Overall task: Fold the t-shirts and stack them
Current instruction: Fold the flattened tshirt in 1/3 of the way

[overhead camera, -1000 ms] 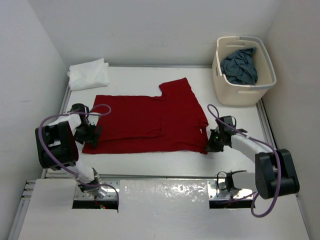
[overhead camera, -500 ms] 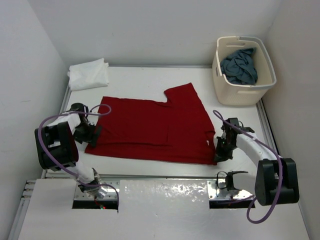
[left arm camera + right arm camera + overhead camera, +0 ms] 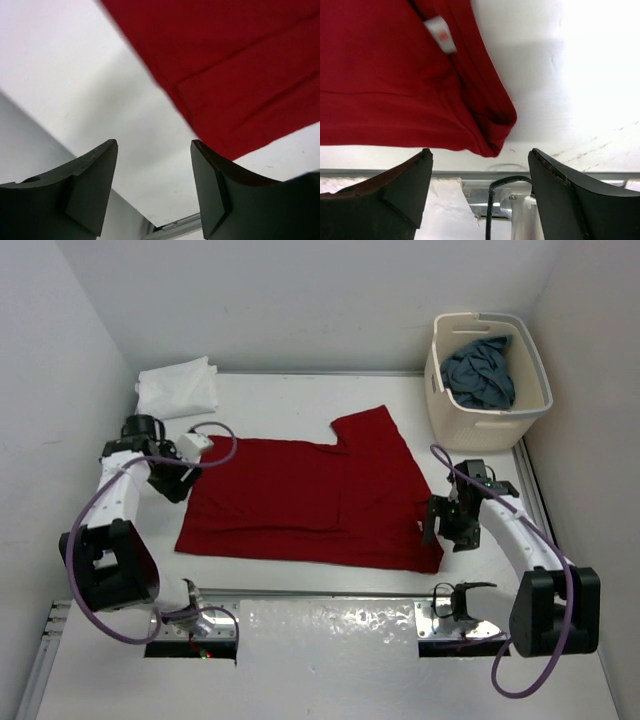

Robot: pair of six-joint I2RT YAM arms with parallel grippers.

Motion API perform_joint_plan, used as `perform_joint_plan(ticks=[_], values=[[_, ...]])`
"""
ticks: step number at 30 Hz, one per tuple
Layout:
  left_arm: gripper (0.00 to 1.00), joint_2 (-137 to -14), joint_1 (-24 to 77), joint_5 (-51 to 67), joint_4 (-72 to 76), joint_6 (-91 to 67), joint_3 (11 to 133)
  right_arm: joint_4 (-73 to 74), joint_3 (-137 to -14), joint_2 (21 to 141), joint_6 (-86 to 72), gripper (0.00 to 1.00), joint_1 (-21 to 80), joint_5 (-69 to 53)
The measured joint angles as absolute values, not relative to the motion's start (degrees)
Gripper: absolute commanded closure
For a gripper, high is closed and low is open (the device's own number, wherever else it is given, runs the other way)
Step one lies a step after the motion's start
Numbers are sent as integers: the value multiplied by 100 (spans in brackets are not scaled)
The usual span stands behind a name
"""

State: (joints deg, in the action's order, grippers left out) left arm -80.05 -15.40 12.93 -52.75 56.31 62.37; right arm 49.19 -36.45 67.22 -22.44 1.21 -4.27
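Note:
The red t-shirt [image 3: 310, 500] lies spread flat on the white table, one sleeve pointing to the far side. My left gripper [image 3: 178, 483] hovers at its far left edge. In the left wrist view that gripper [image 3: 154, 145] is open over bare table, with the red cloth [image 3: 240, 75] beyond its right finger. My right gripper [image 3: 437, 523] stands at the shirt's near right corner. In the right wrist view it [image 3: 480, 155] is open and empty, with the bunched corner of the red shirt [image 3: 395, 75] just ahead of the fingertips. The white t-shirt [image 3: 178, 388] sits folded at the far left. The blue-grey t-shirt [image 3: 480, 370] lies crumpled in the basket.
The cream laundry basket [image 3: 480, 430] stands at the far right corner. A white label [image 3: 440, 34] shows on the red cloth. The table's metal front rail [image 3: 470, 175] and a black cable [image 3: 505, 182] lie just beyond the right fingertips. Walls close in on the left, right and far sides.
My right gripper dragged the shirt's near right corner outward, then opened and let it go. The left arm lifted away from the shirt's left edge toward the far left.

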Motion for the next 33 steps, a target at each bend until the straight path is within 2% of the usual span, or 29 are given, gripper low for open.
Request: perform_joint_plan(ticks=[2, 3, 4, 6, 8, 14, 16, 25, 28, 29, 33], values=[[45, -7926, -1234, 1116, -5131, 5752, 5909, 4910, -3822, 6681, -2198, 33, 121, -432], [57, -7983, -1076, 1002, -5006, 5734, 5745, 4899, -3903, 6683, -2169, 36, 121, -443], [59, -8099, -978, 930, -4934, 5634, 5688, 4871, -3977, 6692, -2134, 39, 121, -456], [59, -8512, -958, 969, -4794, 5485, 5758, 4825, -4110, 6707, -2088, 40, 121, -499], [54, -8936, -1127, 1024, -4635, 5360, 5935, 4722, -4209, 6711, -2056, 40, 121, -569], [46, -9129, -1284, 1365, -4464, 5428, 5806, 4049, -4303, 7015, -2051, 41, 189, -799], [47, -9198, -1278, 1457, -4423, 5328, 5763, 3876, -4303, 7238, -2073, 41, 266, -794], [61, -9889, -1273, 1433, -4088, 4764, 5725, 2912, -4176, 8038, -2351, 41, 666, -648], [81, -9872, -1273, 1433, -4038, 4718, 5688, 2598, -3975, 8191, -2558, 41, 663, -596], [100, -9867, -1273, 1444, -4032, 4685, 5675, 2523, -3907, 8254, -2624, 41, 663, -558], [100, -9865, -1273, 1422, -4032, 4471, 5666, 2327, -3769, 8497, -2856, 41, 663, -357]])
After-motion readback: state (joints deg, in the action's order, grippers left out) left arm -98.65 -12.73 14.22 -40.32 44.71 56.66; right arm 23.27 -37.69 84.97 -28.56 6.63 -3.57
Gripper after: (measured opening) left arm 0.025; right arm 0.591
